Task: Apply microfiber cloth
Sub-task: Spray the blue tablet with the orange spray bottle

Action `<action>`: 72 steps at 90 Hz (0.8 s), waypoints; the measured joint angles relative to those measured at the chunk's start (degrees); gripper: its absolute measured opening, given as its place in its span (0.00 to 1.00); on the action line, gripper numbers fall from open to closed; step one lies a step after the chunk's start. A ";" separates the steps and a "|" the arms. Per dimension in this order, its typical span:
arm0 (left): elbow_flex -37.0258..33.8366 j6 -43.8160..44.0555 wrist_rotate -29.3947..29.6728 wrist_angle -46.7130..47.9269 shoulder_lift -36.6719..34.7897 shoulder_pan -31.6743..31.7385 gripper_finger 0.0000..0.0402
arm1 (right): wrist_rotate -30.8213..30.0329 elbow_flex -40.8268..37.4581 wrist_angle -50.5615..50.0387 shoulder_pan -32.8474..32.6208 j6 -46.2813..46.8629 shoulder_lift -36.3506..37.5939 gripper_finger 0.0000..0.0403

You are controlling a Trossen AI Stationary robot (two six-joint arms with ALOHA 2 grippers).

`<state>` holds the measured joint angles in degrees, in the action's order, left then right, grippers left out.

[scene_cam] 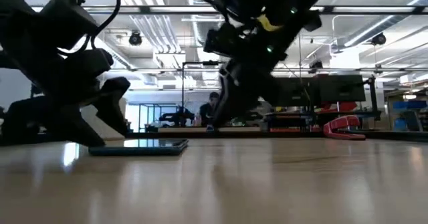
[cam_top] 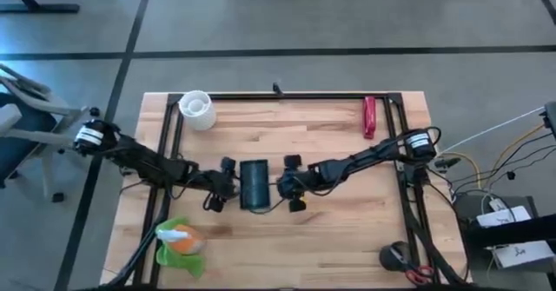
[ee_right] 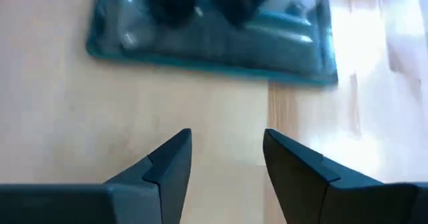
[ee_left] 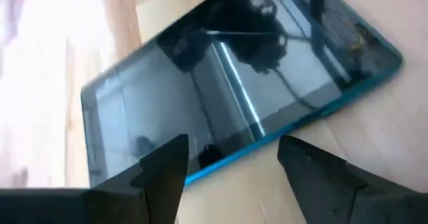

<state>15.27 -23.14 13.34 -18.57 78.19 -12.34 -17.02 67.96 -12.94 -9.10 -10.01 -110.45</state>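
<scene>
A black slab with a teal rim [cam_top: 254, 185] lies flat at the table's middle; the low view shows the slab [scene_cam: 137, 146] lying flat. My left gripper [cam_top: 228, 185] stands open at its left long side, low over the table, fingers [ee_left: 167, 167] either side of that edge. My right gripper [cam_top: 282, 185] is open just off the slab's right long side [ee_right: 214, 67], apart from it. The lime-green microfiber cloth [cam_top: 174, 254] lies crumpled near the front left edge, an orange bottle [cam_top: 184, 238] resting on it. My left gripper comes at the slab from the table's left, slanting down. One fingertip [ee_left: 175, 150] shows over the slab's teal long edge [ee_left: 221, 162]; I cannot tell whether it touches.
A white cup [cam_top: 196, 109] stands at the far left, and a red tool [cam_top: 369, 117] lies at the far right. A dark round object [cam_top: 393, 256] sits near the front right. A black frame [cam_top: 287, 95] runs along the table's far and side edges.
</scene>
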 joint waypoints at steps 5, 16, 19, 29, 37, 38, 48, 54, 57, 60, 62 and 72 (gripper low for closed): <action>0.00 -3.21 0.00 -2.33 1.70 0.00 0.54 | -1.71 -0.16 0.27 -0.54 -1.69 -0.63 0.43; 0.07 -9.91 1.31 -8.43 5.81 -0.07 0.51 | -5.58 0.02 1.39 -1.16 -5.35 -2.27 0.44; 0.16 -11.39 1.33 -9.88 6.91 -0.09 0.51 | -6.11 0.02 1.36 -1.16 -6.49 -2.78 0.45; 1.19 -16.43 0.36 -12.11 9.61 -0.12 0.49 | -6.80 0.60 1.57 -1.18 -8.17 -4.43 0.45; 2.62 -20.72 -0.19 -12.02 11.02 -0.15 0.47 | -7.06 0.98 1.60 -1.23 -9.36 -4.89 0.45; 2.79 -21.22 -0.23 -11.99 11.15 -0.15 0.47 | -7.05 0.98 1.68 -1.23 -9.56 -4.95 0.45; 4.54 -26.01 0.15 -11.49 12.13 -0.15 0.46 | -7.34 1.05 2.75 -1.25 -12.19 -5.45 0.45; 5.80 -28.19 0.94 -10.72 12.70 -0.15 0.45 | -7.35 1.03 3.69 -1.23 -14.20 -5.74 0.45; 6.38 -28.57 1.35 -10.13 12.96 -0.15 0.45 | -7.46 1.02 4.21 -1.23 -15.34 -5.90 0.45; 6.86 -28.75 1.76 -9.59 13.19 -0.13 0.44 | -7.44 0.98 4.60 -1.26 -16.27 -6.01 0.45; 7.17 -28.81 1.85 -9.20 13.38 -0.11 0.44 | -7.43 0.98 4.84 -1.35 -16.77 -6.13 0.45; 8.36 -28.82 2.13 -7.32 14.06 -0.09 0.43 | -8.04 1.66 4.89 -2.04 -18.15 -6.65 0.45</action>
<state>23.63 -51.96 15.48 -25.89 92.25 -12.43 -25.06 69.62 -8.05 -11.13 -28.16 -117.10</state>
